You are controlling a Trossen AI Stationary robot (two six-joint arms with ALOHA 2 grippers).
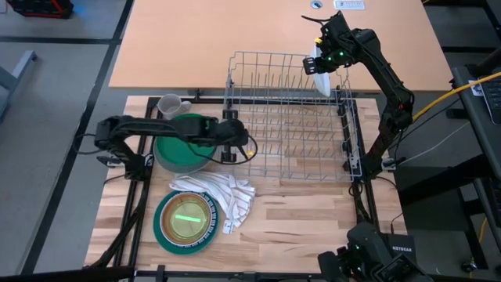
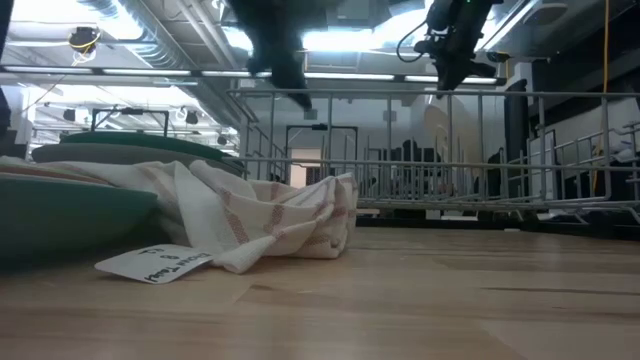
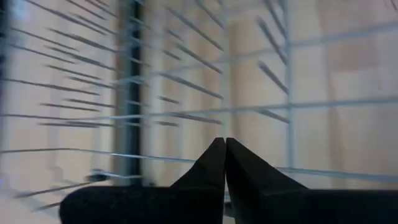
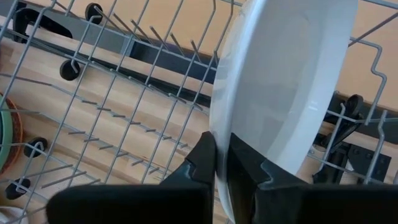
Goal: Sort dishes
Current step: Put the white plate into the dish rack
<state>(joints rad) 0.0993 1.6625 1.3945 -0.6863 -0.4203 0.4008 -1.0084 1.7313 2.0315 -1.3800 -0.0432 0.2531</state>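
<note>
My right gripper [image 1: 319,66] hangs over the far right corner of the grey wire rack [image 1: 290,117], shut on a white plate [image 4: 286,81]. The plate stands on edge below it [image 1: 321,81]. My left gripper [image 1: 235,149] is shut and holds nothing; it is at the rack's left side, its tips [image 3: 224,144] pointing at the rack's wires. Left of the rack a teal and green stack of dishes [image 1: 182,147] sits on the table, with a grey mug [image 1: 171,104] beyond it. A green plate with a brown-rimmed dish on it lies near the front edge. My right gripper pinches the white plate's rim [image 4: 219,163] between its two fingers, one on each face. The fingers come from above, slanting down. The plate hangs edge-down below them, its lower part among the rack's wires; I cannot tell whether it rests on the rack.
A crumpled white cloth with dark stripes [image 1: 221,194] and its paper tag lie between the green plate and the rack. The rack's upright tines and raised rim fill the table's middle and right. Bare wood lies along the near right of the table [image 1: 313,227].
</note>
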